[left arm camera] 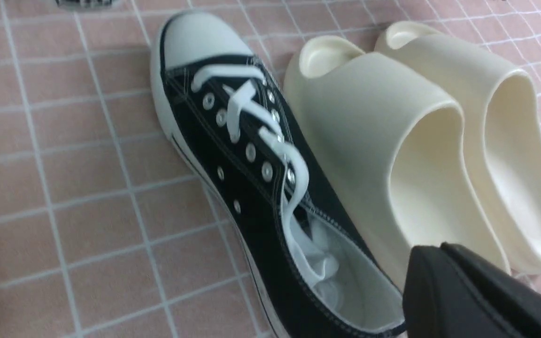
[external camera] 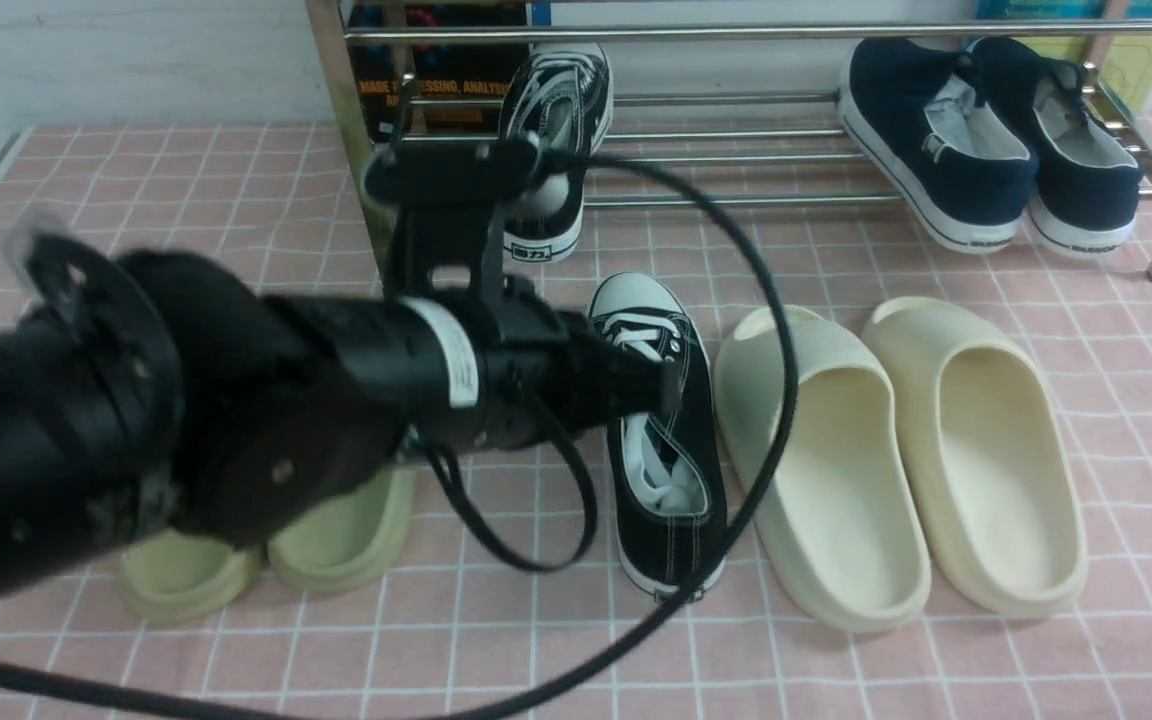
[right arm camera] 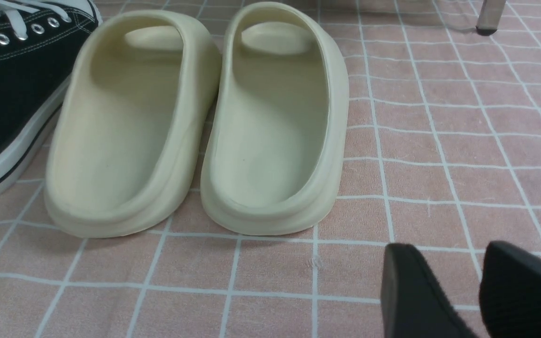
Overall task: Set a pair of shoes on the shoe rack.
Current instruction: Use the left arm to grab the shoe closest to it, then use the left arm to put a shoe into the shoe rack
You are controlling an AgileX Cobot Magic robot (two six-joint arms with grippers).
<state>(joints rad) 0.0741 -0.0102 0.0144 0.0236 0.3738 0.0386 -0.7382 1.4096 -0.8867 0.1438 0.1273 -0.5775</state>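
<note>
One black sneaker (external camera: 556, 110) stands toe-up against the bars of the chrome shoe rack (external camera: 736, 33), at its left end. Its mate, the other black sneaker (external camera: 661, 470) (left arm camera: 237, 155) (right arm camera: 3, 84), lies flat on the pink checked floor in front of the rack. My left gripper (external camera: 671, 388) (left arm camera: 428, 251) hangs over this sneaker's opening, by its right collar edge. Its fingers are pressed together and I see nothing between them. My right gripper (right arm camera: 444, 253) is open above bare floor near the cream slides and is out of the front view.
Two cream slides (external camera: 816, 450) (external camera: 986, 450) lie right beside the floor sneaker. Green slides (external camera: 336, 530) sit on its left, partly hidden under my left arm. Two navy shoes (external camera: 936, 140) fill the rack's right end. A rack leg (right arm camera: 486, 19) stands at the far right.
</note>
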